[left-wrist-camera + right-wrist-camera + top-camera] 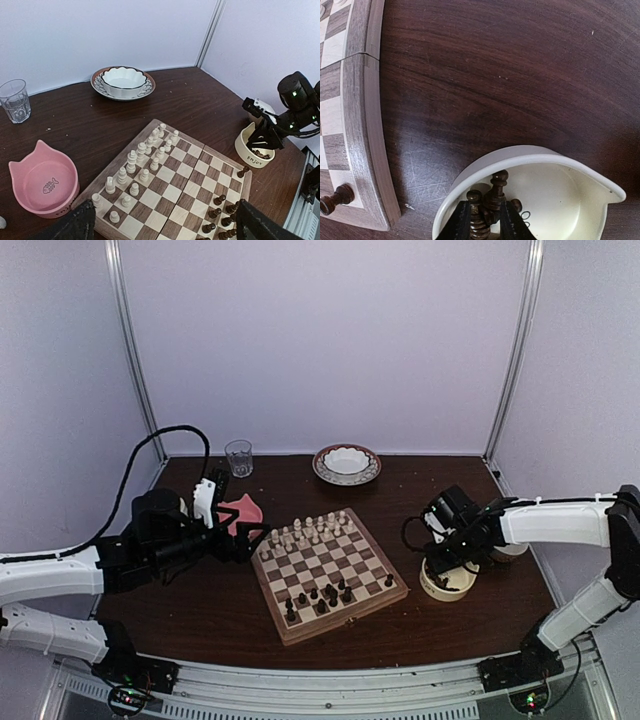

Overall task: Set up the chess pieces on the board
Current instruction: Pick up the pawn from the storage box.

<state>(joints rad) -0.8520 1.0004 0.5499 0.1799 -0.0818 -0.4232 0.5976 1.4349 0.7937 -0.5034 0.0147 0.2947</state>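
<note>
Looking down, top view: board (350,614) mid-frame, dark chess pieces (322,598) on its lower rows; left tool (255,538) just beside its left corner; right tool (446,573) down in cream bowl (450,596), right of frame.
Left wrist view: left tool's fingers (75,225) wide apart at bottom corners, over board.
Right wrist view: tool narrow, part open over dark chess pieces inside bowl, bottom centre.

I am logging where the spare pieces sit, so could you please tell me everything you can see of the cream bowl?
The cream bowl is glossy, ceramic-looking, with one pointed rim corner and ENJOY printed on its side. It stands upright on the table, right of the board, not touching it. Dark pieces lie inside. The right gripper reaches in, holding no piece yet.
</note>
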